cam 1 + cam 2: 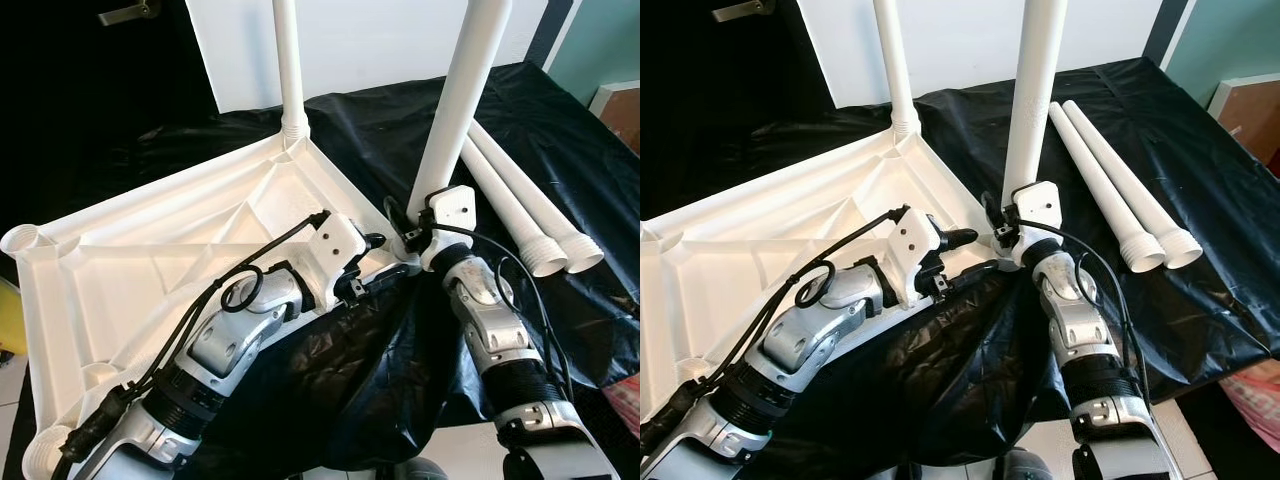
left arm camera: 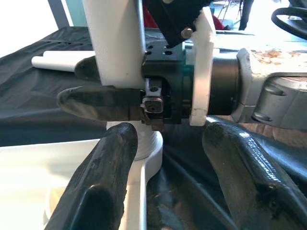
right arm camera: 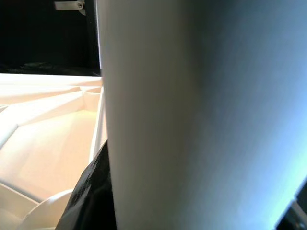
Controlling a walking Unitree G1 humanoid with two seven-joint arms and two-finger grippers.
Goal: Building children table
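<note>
The white tabletop [image 1: 150,260] lay upside down at left of frame on a surface draped in black sheeting [image 1: 1200,200]. It looked like light, stiff, smooth moulded plastic, likely slippery, so a low hold near the socket seemed best. The right claw [image 2: 112,86] was clamped around the leg [image 1: 455,100] being seated at the near corner, centre of frame. The left claw [image 2: 168,158] hung spread wide just beside that joint, holding nothing. Legs counted: four, one standing in the far corner [image 1: 289,60], one in hand, and two spare legs [image 1: 520,205] lying side by side at right.
</note>
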